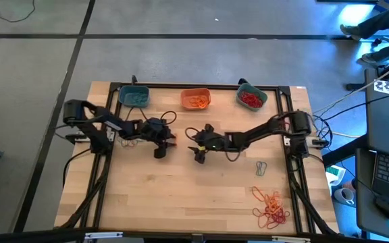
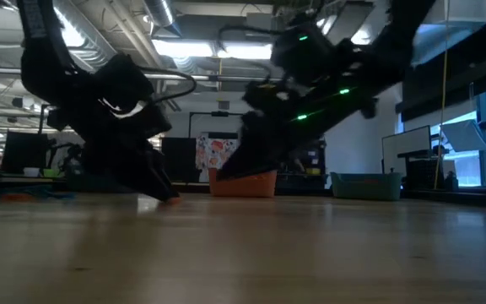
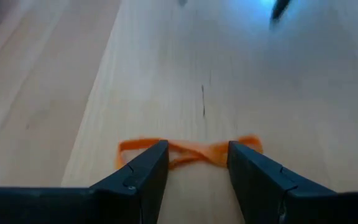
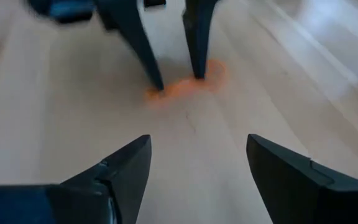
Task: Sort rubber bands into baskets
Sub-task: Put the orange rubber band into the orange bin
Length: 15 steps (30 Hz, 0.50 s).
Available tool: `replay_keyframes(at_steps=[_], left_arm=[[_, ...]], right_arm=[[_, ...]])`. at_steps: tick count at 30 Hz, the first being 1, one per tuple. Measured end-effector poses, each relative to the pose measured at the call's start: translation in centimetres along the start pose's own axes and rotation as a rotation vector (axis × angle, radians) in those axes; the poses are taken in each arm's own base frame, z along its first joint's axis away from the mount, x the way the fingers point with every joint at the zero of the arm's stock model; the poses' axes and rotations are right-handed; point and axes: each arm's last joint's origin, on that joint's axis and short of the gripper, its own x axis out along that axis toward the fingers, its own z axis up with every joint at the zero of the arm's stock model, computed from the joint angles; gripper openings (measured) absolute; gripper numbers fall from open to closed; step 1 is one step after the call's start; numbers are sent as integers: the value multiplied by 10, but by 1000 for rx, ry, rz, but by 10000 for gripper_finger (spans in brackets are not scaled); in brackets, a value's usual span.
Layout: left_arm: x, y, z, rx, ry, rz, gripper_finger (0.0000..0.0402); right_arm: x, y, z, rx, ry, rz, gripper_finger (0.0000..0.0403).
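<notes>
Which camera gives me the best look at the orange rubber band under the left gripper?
The left wrist view: the orange rubber band lies twisted on the wood between the open left gripper fingers. The right wrist view shows it blurred; the high and low views barely show it.

Light wooden table on grey floor; open laptop beside it.

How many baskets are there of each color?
Teal-blue baskets: 2, one holding teal bands, one holding red bands
Orange basket: 1
Total: 3
</notes>
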Motion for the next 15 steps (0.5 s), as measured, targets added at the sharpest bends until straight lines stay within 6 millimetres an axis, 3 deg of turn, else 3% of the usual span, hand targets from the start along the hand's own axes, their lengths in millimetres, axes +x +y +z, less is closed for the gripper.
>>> replay_keyframes(at_steps=[9, 15], left_arm=[[9, -3, 9, 33, -36, -5, 166], [-6, -4, 18, 40, -27, -2, 166]], right_arm=[[38, -8, 18, -16, 36, 34, 264], [47, -6, 25, -59, 35, 61, 264]])
